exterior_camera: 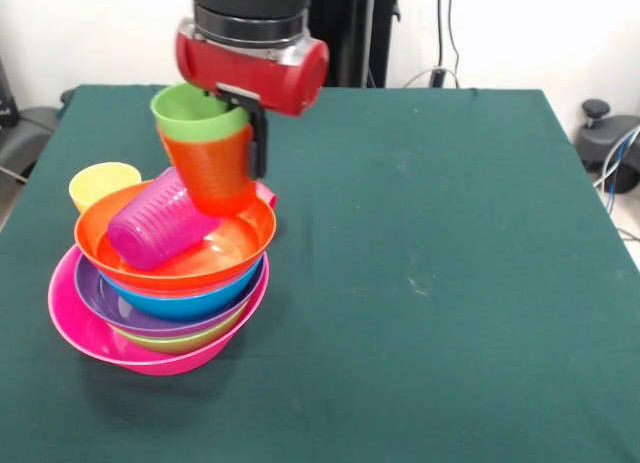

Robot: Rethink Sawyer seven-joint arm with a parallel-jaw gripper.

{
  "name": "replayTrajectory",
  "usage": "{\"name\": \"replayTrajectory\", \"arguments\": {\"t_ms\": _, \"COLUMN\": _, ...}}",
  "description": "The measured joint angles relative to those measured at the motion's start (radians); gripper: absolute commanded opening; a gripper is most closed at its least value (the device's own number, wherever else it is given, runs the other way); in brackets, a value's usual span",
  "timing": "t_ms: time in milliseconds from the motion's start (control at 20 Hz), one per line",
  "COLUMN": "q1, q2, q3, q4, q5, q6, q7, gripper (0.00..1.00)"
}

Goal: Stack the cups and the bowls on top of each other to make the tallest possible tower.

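In the front view we see the tower (165,303) toward one side of the green tabletop (450,283): the pink bowl (75,323) at the base, then green, purple and blue bowls nested in it, and the orange bowl (240,245) on top. A purple cup (158,223) lies tipped on its side inside the orange bowl. A yellow cup (100,186) stands upright on the tabletop just behind the pile.

The gripper (250,133) hangs over the orange bowl, clamped on the rim of a green cup (195,113) nested inside an orange cup (212,173), the pair tilted. A sliver of pink or red shows behind the orange cup; we cannot tell what it is.

We judge the cup-placing step is in hand. Next, the pair must settle upright in the bowl; the fallen purple cup crowds the spot and could tip it.
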Motion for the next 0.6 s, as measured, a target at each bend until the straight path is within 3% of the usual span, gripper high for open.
{"name": "replayTrajectory", "arguments": {"t_ms": 600, "q1": 0.007, "q2": 0.006, "q3": -0.009, "q4": -0.005, "q5": 0.038, "q6": 0.0, "q7": 0.0, "gripper": 0.0}}
